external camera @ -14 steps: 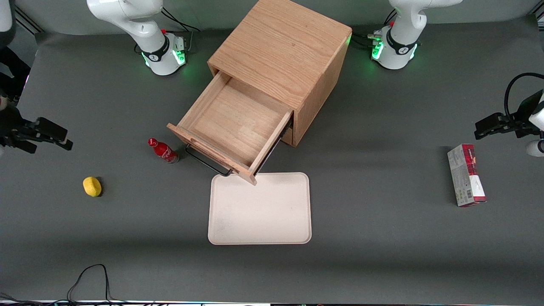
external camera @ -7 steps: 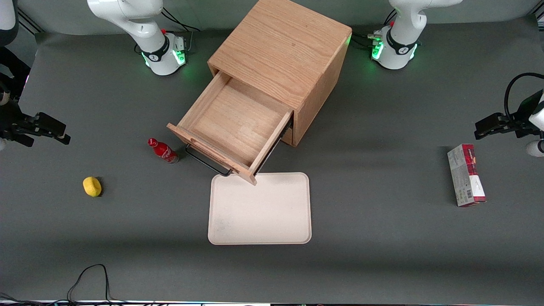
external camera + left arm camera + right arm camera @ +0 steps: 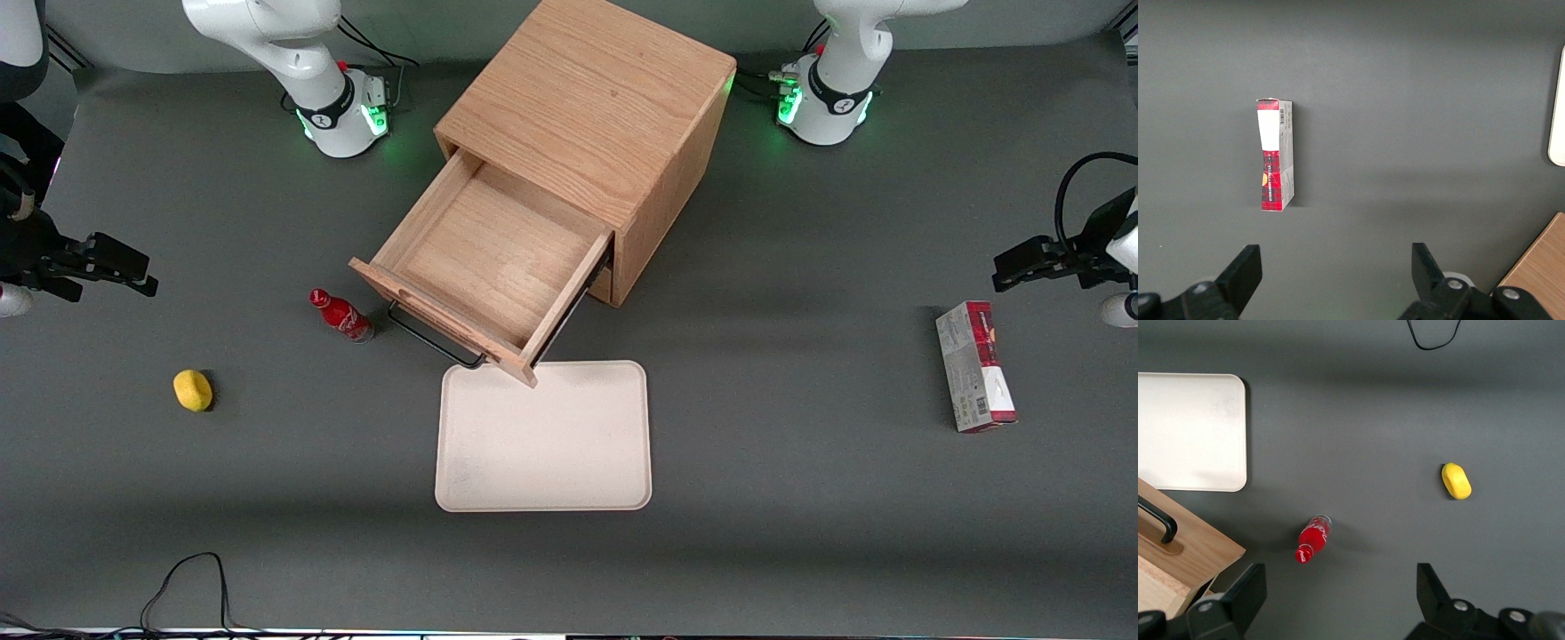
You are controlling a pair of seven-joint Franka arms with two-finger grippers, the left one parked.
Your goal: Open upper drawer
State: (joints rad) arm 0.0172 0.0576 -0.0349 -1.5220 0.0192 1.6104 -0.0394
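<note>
Front view: oak upper drawer (image 3: 484,267), hand (image 3: 124,267) apart.

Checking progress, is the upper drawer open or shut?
Open: the upper drawer is pulled out, inside bare. The claw is open, away from it.

Gripper (image 3: 1338,600) jaws spread above table, red bottle (image 3: 1313,538), yellow lemon (image 3: 1456,481), cream tray (image 3: 1191,432), upper drawer (image 3: 1188,553) corner.

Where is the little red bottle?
The red bottle lies on the table beside the pulled-out upper drawer, close to its dark handle. The hand is open, off toward the working arm's end.
</note>
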